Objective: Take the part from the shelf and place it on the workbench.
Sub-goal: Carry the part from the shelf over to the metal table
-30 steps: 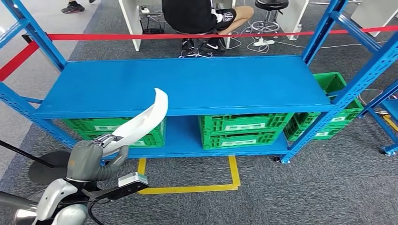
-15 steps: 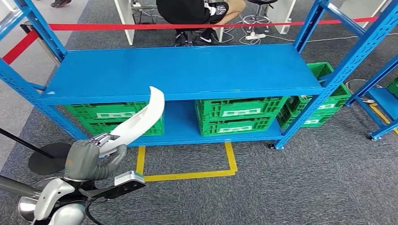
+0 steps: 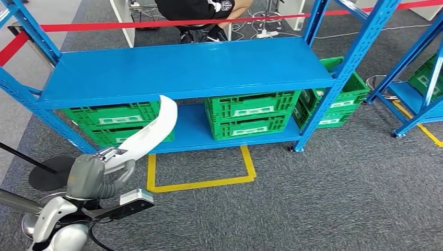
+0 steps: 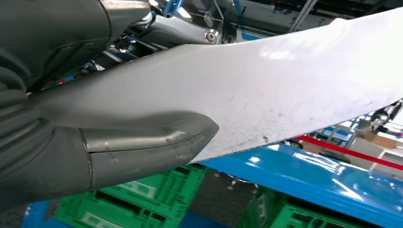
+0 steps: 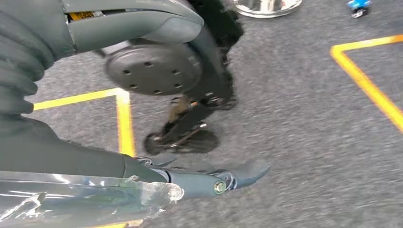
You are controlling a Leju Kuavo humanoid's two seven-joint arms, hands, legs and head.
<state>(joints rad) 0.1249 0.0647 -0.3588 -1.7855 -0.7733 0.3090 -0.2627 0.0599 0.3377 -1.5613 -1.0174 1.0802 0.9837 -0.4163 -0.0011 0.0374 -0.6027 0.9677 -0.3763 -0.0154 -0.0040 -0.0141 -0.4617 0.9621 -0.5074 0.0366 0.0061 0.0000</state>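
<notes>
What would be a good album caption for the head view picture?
The robot's left hand holds a curved white part in front of a blue shelf with green crates underneath.

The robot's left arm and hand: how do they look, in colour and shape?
The left hand has a grey ribbed cover and a thick grey thumb. The left arm below it is silver and rounded, with a black cable and a small black-and-silver camera box at the wrist.
</notes>
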